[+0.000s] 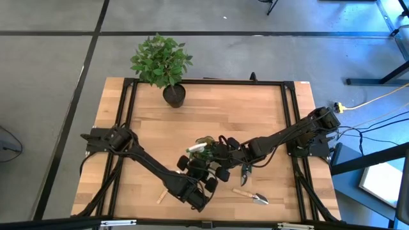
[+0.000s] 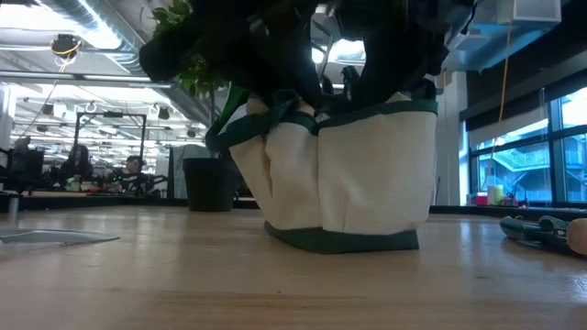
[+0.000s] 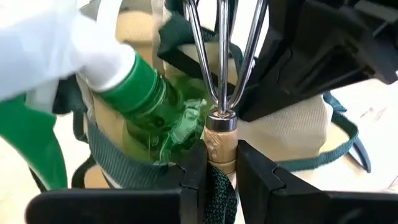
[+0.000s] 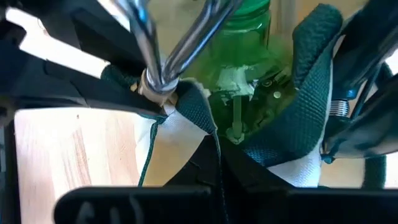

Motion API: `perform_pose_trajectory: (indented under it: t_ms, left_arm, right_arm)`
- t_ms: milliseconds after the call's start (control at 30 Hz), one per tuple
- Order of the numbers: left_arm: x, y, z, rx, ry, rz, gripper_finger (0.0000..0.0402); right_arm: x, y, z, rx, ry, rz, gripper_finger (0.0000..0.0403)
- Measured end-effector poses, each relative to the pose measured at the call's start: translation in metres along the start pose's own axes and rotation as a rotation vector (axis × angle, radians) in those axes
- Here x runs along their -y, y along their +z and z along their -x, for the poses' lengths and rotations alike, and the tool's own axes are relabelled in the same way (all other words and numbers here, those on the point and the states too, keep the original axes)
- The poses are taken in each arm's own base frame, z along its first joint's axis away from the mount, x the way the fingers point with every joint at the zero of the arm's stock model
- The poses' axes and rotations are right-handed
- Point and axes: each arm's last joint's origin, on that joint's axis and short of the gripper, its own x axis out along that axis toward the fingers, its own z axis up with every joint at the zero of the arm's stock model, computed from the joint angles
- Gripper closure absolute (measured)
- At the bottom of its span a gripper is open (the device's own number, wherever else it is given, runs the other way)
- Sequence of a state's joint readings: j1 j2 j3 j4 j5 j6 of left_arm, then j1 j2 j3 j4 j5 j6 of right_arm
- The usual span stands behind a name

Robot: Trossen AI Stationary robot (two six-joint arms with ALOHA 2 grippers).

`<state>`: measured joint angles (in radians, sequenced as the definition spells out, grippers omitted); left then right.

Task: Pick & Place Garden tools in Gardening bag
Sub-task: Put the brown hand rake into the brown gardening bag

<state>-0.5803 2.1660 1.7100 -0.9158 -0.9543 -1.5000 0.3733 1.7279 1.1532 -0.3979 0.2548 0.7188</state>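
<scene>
The gardening bag (image 2: 348, 174), cream with green trim, stands on its base mid-table, mostly hidden under both arms in the high view. A green spray bottle (image 3: 155, 109) with a white trigger (image 1: 195, 148) lies tilted in its mouth. My left gripper (image 3: 221, 165) reaches in from the near side (image 1: 202, 168), shut on a wooden-handled metal fork (image 3: 221, 74). My right gripper (image 4: 217, 168) comes from the right (image 1: 222, 153), shut on the bag's green-trimmed rim. My left gripper pinches the fork's wooden handle (image 3: 221, 149), just behind the metal collar, between its two fingers. The fork lies along the fingers, tines pointing away over the bag's mouth, clear of the table. A strip of green webbing (image 3: 219, 193) also sits between the fingers. My right gripper pinches the bag's green-trimmed rim between its shut fingers, slanting down from the table's right. The rim runs out of the fingers on both sides. The bag's base stays on the table.
A leafy plant in a black pot (image 1: 173, 94) stands at the far edge. Dark pruners (image 1: 246, 171) and a wooden-handled trowel (image 1: 252, 196) lie right of the bag, and another wooden-handled tool (image 1: 162, 195) lies near the front edge under the left arm.
</scene>
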Motion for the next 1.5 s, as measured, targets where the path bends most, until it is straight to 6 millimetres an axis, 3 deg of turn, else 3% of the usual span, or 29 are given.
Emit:
perform_pose_trajectory:
  t_ms: [500, 733, 1033, 1233, 1500]
  left_arm:
    - [0.002, -0.015, 0.006, -0.013, -0.014, 0.014, 0.0347]
    - [0.002, -0.018, 0.009, -0.021, -0.020, 0.014, 0.0300]
    - [0.008, -0.016, 0.023, -0.078, -0.039, 0.011, 0.0290]
    - [0.010, -0.007, 0.042, -0.011, -0.044, 0.025, 0.0289]
    - [0.009, 0.022, 0.065, 0.119, -0.012, -0.024, 0.0288]
  right_arm:
    - [0.002, -0.003, -0.003, 0.005, 0.001, -0.008, 0.0401]
    - [0.002, -0.004, -0.003, 0.005, -0.006, -0.007, 0.0402]
    - [0.004, -0.004, -0.003, 0.014, -0.034, -0.002, 0.0402]
    - [0.004, -0.003, -0.003, 0.014, -0.024, 0.024, 0.0403]
    - [0.001, -0.005, -0.003, -0.040, 0.052, 0.106, 0.0398]
